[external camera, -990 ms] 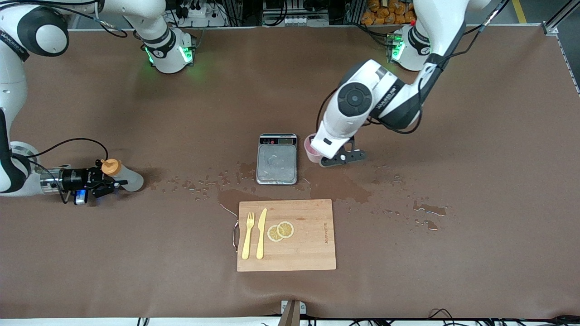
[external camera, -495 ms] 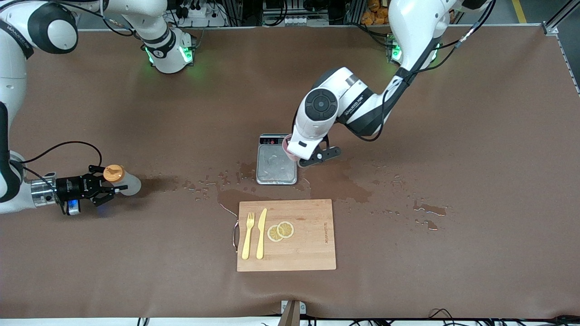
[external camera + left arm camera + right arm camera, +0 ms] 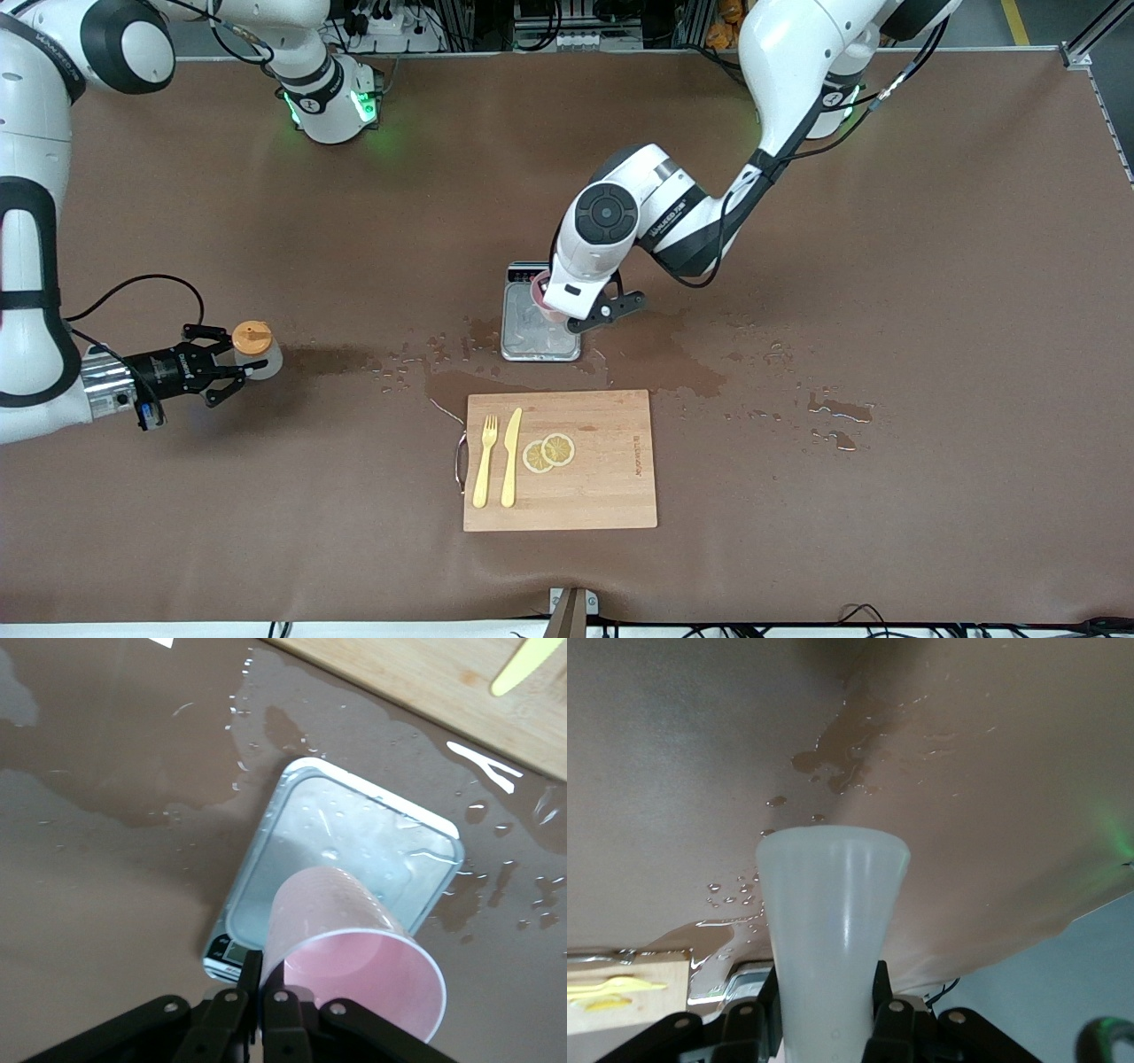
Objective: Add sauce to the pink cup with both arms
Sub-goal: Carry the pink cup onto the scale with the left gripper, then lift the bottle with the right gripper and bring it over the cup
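Two grippers each hold something. The left gripper (image 3: 567, 310) pinches the cup's (image 3: 540, 295) rim over the scale (image 3: 540, 330), cup tilted. At nine o'clock, the right gripper's (image 3: 232, 365) fingers clamp the bottle (image 3: 257, 347), upright above the desk (image 3: 886, 266), orange cap on top.

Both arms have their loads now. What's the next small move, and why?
Probably lower the pink cup onto the grey scale: the left gripper, shut on its rim, holds it tilted over the scale pan. The right gripper grips the sauce bottle at the right arm's end, so pouring must wait.
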### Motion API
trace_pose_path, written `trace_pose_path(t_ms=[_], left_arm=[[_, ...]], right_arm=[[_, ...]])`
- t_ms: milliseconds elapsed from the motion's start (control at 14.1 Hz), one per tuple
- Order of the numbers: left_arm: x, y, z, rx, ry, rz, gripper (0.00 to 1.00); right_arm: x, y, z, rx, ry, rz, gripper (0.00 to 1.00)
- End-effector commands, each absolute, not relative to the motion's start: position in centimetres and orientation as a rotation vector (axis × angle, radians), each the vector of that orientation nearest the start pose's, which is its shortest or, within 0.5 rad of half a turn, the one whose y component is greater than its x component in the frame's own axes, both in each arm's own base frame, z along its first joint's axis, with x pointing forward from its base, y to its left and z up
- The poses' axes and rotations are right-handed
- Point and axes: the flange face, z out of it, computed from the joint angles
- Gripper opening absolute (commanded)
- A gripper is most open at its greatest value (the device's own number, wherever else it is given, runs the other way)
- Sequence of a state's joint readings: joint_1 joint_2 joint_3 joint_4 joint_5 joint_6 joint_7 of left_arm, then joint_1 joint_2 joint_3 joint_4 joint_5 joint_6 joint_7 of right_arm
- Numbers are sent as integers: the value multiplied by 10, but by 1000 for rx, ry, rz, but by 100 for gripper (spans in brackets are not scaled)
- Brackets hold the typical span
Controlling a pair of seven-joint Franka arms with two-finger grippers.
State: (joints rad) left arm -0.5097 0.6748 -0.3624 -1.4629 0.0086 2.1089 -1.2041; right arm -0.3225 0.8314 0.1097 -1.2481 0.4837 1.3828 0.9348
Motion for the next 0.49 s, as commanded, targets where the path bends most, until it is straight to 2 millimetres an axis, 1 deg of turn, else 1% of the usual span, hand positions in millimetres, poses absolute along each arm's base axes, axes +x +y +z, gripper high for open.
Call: trace_pose_path(t_ms=[0, 212, 283, 424], left_arm=[[498, -531, 301, -3209, -693, 263, 0], [493, -537, 288, -3210, -685, 263, 0], [490, -540, 285, -3212, -675, 264, 0], [489, -541, 282, -3209, -672, 266, 0]], right_arm=[[667, -79, 276, -2237, 1582, 1146, 41], [672, -43, 281, -2336, 1658, 1136, 41], [674, -35, 290, -2360, 1698, 1110, 41], [675, -16, 291, -2409, 1760, 1094, 41]])
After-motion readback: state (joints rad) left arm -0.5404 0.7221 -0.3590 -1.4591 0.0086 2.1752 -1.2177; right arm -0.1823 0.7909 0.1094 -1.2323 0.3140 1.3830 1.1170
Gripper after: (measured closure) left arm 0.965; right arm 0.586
